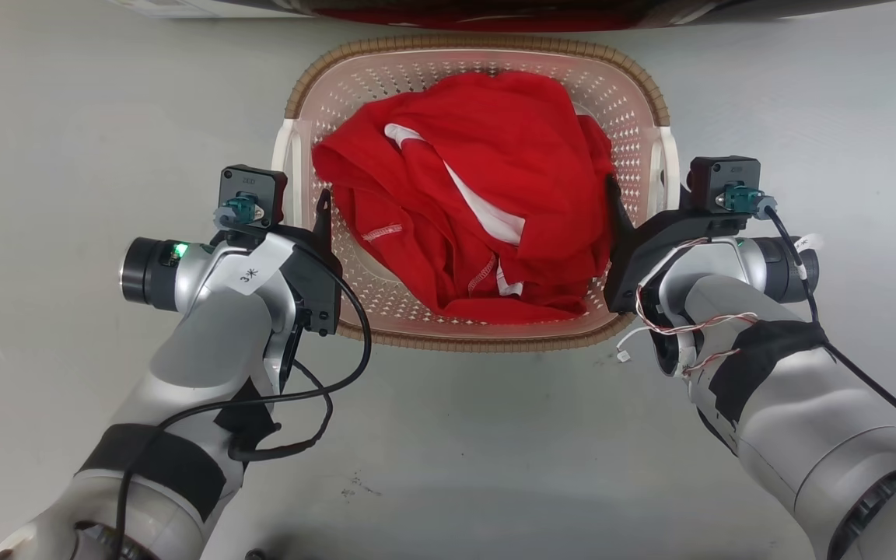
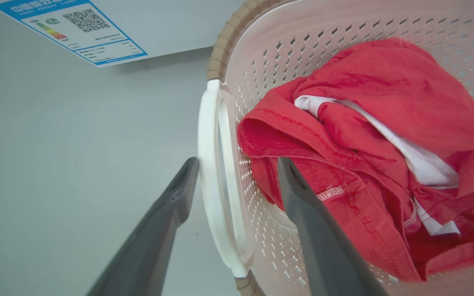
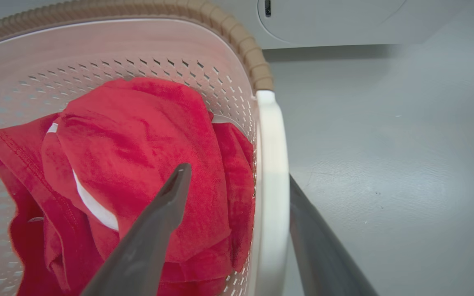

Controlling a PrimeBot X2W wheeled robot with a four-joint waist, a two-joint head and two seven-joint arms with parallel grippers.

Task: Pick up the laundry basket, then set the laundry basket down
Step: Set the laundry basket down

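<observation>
Left gripper [image 2: 238,164] stands spread astride the white loop handle [image 2: 207,172] of the pale pink, perforated plastic laundry basket [image 1: 479,40] with a brown woven-look rim. The right gripper [image 3: 237,174] straddles the opposite handle [image 3: 272,164] likewise, and neither is pinching yet. Each outer finger lies against its handle's outside. Each inner finger hangs inside over the crumpled red garment with white trim [image 1: 495,155], seemingly so that closing clamps both ends for a level lift. Between the grippers the basket sits upright on the grey floor [image 1: 67,117], mouth up, with its long axis running gripper to gripper.
</observation>
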